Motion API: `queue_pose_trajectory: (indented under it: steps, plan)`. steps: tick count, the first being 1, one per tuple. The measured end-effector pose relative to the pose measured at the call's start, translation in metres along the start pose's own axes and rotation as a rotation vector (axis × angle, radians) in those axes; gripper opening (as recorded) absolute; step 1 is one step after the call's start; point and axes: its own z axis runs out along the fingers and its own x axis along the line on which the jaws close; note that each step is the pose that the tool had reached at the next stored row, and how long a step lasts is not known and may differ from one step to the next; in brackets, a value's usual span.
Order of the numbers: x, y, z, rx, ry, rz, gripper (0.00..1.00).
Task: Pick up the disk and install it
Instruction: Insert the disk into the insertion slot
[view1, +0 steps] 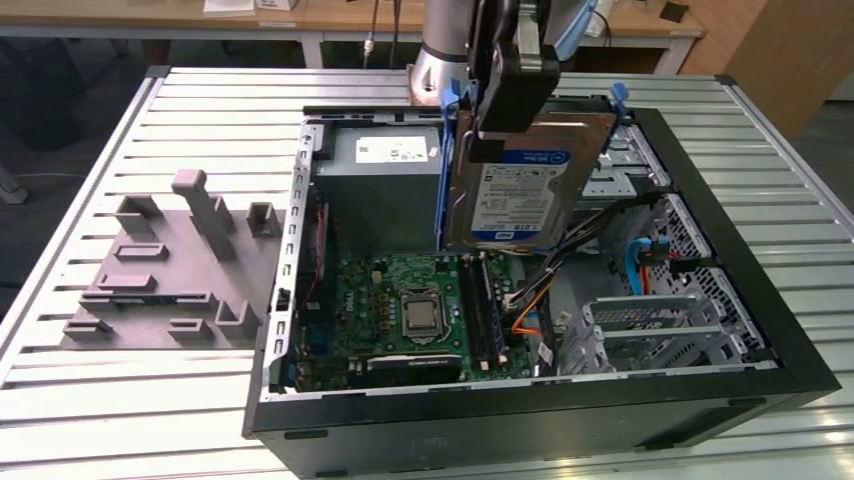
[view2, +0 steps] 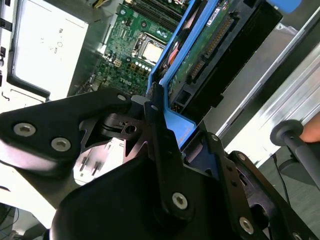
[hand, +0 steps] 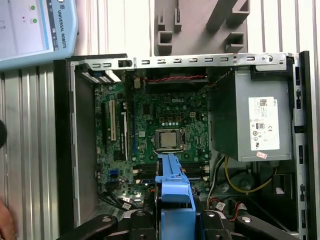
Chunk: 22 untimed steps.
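Observation:
The disk (view1: 514, 195), silver-grey with a white-and-blue label and a blue carrier frame, hangs upright over the open computer case (view1: 534, 410). It is above the motherboard (view1: 414, 310) and beside the power supply box (view1: 387, 175). My gripper (view1: 518, 120) is shut on the disk's upper edge. The second wrist view looks along the disk's green circuit side (view2: 200, 47), with my gripper (view2: 160, 122) clamped on the blue frame. The blue carrier (hand: 172, 187) sticks out from my gripper (hand: 175, 217) toward the motherboard (hand: 165, 120) in the first wrist view.
A grey fixture plate with raised blocks (view1: 174, 270) lies on the slatted table at the exterior view's left. Metal drive bays and cables (view1: 641, 200) sit at the case's right side. A pendant screen (hand: 35, 30) and part of a hand (hand: 5, 225) are beside the case.

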Motion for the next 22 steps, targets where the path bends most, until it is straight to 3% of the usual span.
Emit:
queue_pose_trajectory:
  steps: [5,8,15,22]
  plan:
    - [-0.0003,-0.01,0.0002,0.0,0.0,0.0,0.37]
    - [0.0009,-0.0109,0.0004,0.0,0.0004,0.0,0.37]
    - [0.018,-0.0119,0.0011,0.0,0.0008,0.0,0.37]
    - [0.0203,-0.0225,0.0012,0.0,0.001,0.0,0.37]
